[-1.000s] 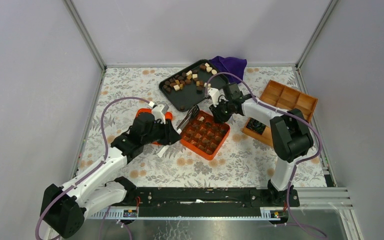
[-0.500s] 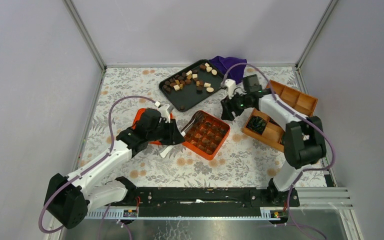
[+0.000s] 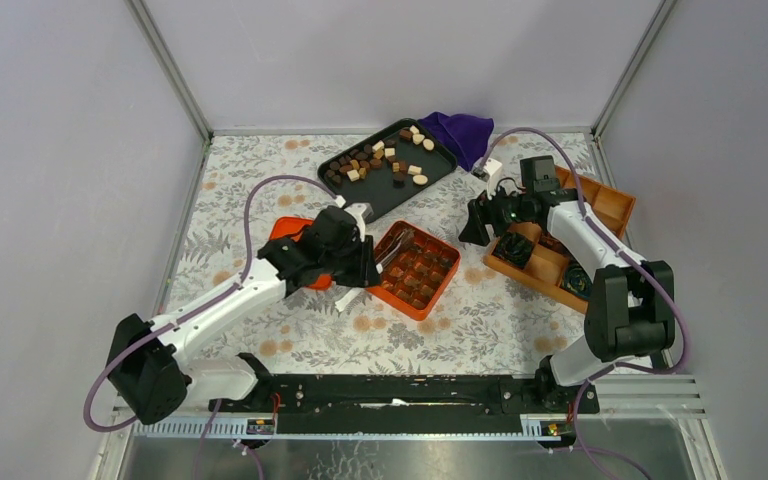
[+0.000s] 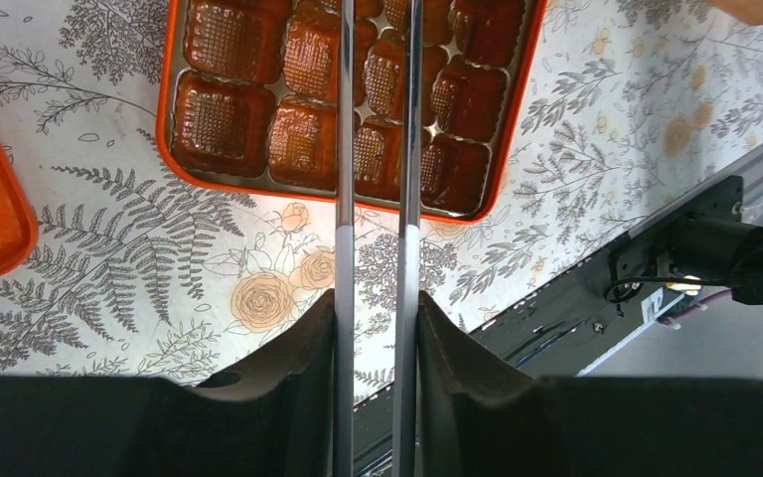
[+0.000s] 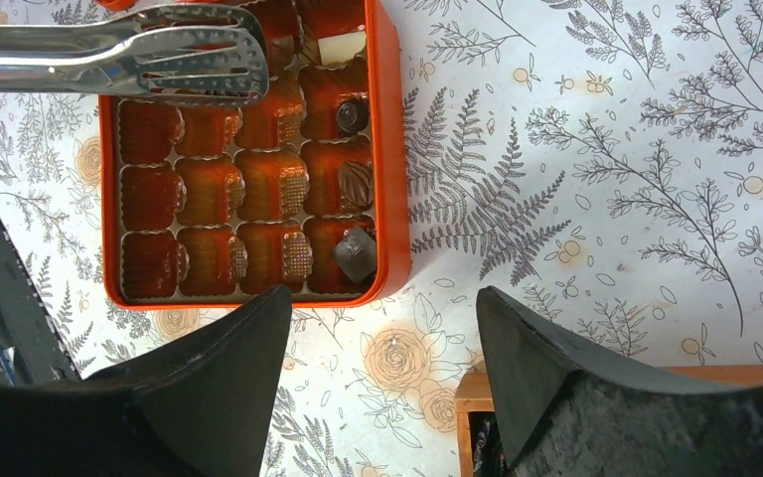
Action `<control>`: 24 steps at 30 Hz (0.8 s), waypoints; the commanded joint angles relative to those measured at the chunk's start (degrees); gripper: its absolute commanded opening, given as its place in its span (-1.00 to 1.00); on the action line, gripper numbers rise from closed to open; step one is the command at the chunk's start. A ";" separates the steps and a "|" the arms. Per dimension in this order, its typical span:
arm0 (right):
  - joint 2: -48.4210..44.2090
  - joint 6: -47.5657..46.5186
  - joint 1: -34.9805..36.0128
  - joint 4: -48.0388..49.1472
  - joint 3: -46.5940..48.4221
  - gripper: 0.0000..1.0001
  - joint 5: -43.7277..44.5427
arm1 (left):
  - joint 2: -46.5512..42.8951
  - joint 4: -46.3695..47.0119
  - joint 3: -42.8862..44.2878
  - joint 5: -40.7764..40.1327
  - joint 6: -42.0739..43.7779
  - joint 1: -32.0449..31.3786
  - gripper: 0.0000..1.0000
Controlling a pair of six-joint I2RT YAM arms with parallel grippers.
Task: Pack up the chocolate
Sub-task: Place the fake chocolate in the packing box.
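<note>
The chocolate [image 3: 380,160] lies as several small brown and cream pieces on a black tray [image 3: 365,200] at the back. An orange compartment box [image 3: 415,268] sits mid-table; the right wrist view shows a few dark pieces [image 5: 356,253] and a cream one [image 5: 343,45] in its right column. My left gripper [image 3: 365,262] is shut on metal tongs [image 4: 346,149], whose tips [image 5: 139,50] hang over the box's far-left part. My right gripper [image 3: 475,225] is open and empty, above the cloth between the box and the wooden tray; its fingertips [image 5: 258,328] frame bare table.
A wooden divided tray [image 3: 600,205] stands at the right with dark crinkled rolls [image 3: 516,250] in it. A purple cloth [image 3: 457,130] lies behind the black tray. An orange lid [image 3: 285,228] lies left of the box, partly under my left arm.
My right gripper has moved right, from over the orange box toward the wooden tray. My left arm has moved slightly right, keeping the tongs at the box.
</note>
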 commanded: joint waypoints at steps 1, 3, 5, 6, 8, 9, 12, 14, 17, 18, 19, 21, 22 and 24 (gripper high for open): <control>0.63 0.87 -0.65 1.22 1.09 0.52 -3.86 | 0.97 -2.09 2.62 -4.33 0.22 -1.68 -1.00; 0.68 1.07 -0.65 1.31 1.01 0.53 -3.99 | 1.36 -2.15 2.82 -5.13 -0.01 -2.26 -1.00; 0.76 1.18 -0.65 1.39 1.01 0.53 -4.09 | 1.75 -2.29 3.29 -5.98 -0.11 -2.88 -1.00; 0.77 1.26 -0.66 1.48 0.94 0.53 -4.13 | 1.91 -2.32 3.48 -6.31 -0.15 -3.09 -1.00; 0.72 1.54 -0.65 1.64 0.79 0.54 -4.19 | 2.30 -2.37 3.84 -6.70 -0.29 -3.49 -1.00; 0.69 1.62 -0.65 1.73 0.70 0.54 -4.24 | 2.50 -2.43 3.96 -6.84 -0.21 -3.65 -0.99; 0.39 1.67 -0.65 1.92 0.33 0.55 -4.18 | 3.20 -2.44 4.36 -7.16 -0.20 -4.16 -0.93; 0.18 1.70 -0.69 2.02 0.10 0.56 -4.18 | 3.65 -2.44 4.66 -7.65 -0.20 -4.54 -0.84; -0.02 1.71 -0.65 2.19 -0.13 0.57 -4.17 | 4.35 -2.75 5.21 -7.98 -0.12 -4.86 -0.72; -0.02 1.68 -0.65 2.24 -0.21 0.57 -4.22 | 4.53 -2.93 5.40 -8.02 0.00 -4.95 -0.67; -0.02 1.71 -0.65 2.21 -0.22 0.57 -4.20 | 4.74 -3.23 5.65 -8.15 0.15 -5.01 -0.63; -0.09 1.72 -0.65 2.26 -0.23 0.58 -4.26 | 5.03 -3.49 5.88 -8.33 0.38 -5.09 -0.57; -0.10 1.67 -0.65 2.28 -0.23 0.59 -4.26 | 5.12 -3.61 5.96 -8.45 0.41 -5.18 -0.54; -0.11 1.71 -0.65 2.28 -0.31 0.60 -4.29 | 5.23 -3.91 6.22 -8.83 0.56 -5.18 -0.50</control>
